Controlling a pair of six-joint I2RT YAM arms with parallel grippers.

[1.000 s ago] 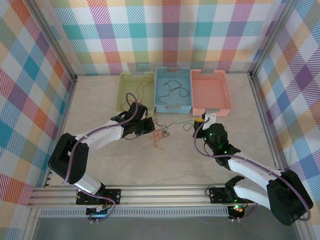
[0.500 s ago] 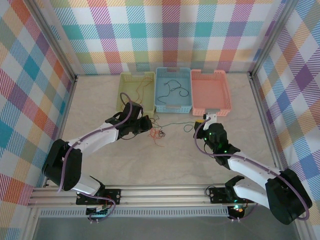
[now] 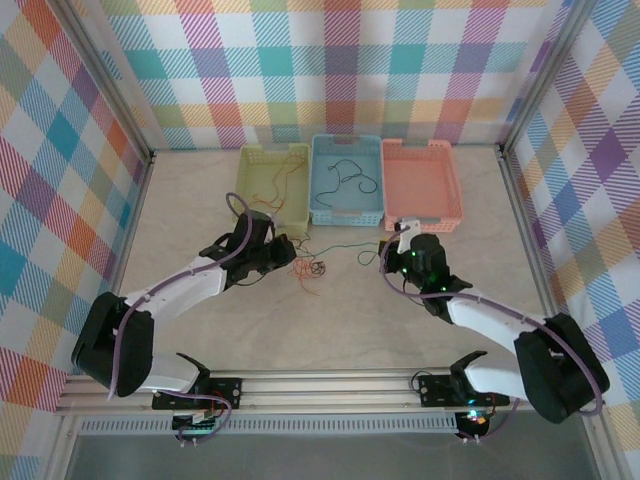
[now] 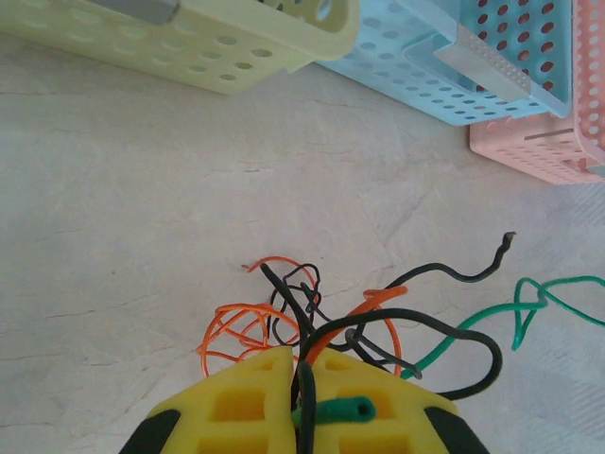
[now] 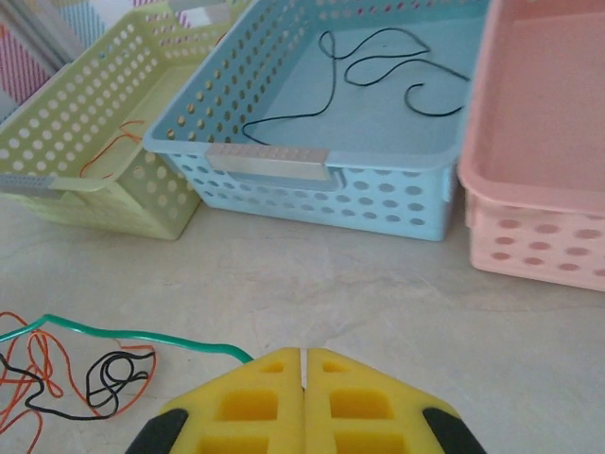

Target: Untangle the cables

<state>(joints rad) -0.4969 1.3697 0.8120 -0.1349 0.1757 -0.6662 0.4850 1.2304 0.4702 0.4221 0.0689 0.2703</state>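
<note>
Left gripper (image 4: 301, 364) is clamped tight, yellow foam pads (image 4: 241, 407) pressed together w/ a black cable (image 4: 444, 333) running straight into the seam and a green stub poking out across the pad. So it's gripping at the tangle (image 3: 307, 268) itself, right at its fingertips. Orange cable (image 4: 232, 326) loops lie just beyond, wound through the black.

Right gripper (image 5: 303, 364) is squeezed closed too. The green cable (image 5: 123, 333) snakes in from its left and meets the pad tip; prob. pinched there, though the very end hides under the foam, so I can't be sure.

What matters: the green cable's long axis runs side to side btw the two grippers, roughly parallel to the basket fronts. The tangle sits at the left end, well apart from the right arm. I reckon the next move is the right gripper opening to let go of the green, then closing again.

Materials: wires hair-thin, limp, springy in their curls, lying on a pale matte table (image 4: 142, 208). Perforated plastic baskets behind: yellow-green basket (image 5: 95, 180), blue basket (image 5: 312, 203) w/ a black wire (image 5: 378, 57) inside, pink basket (image 5: 529, 236).
</note>
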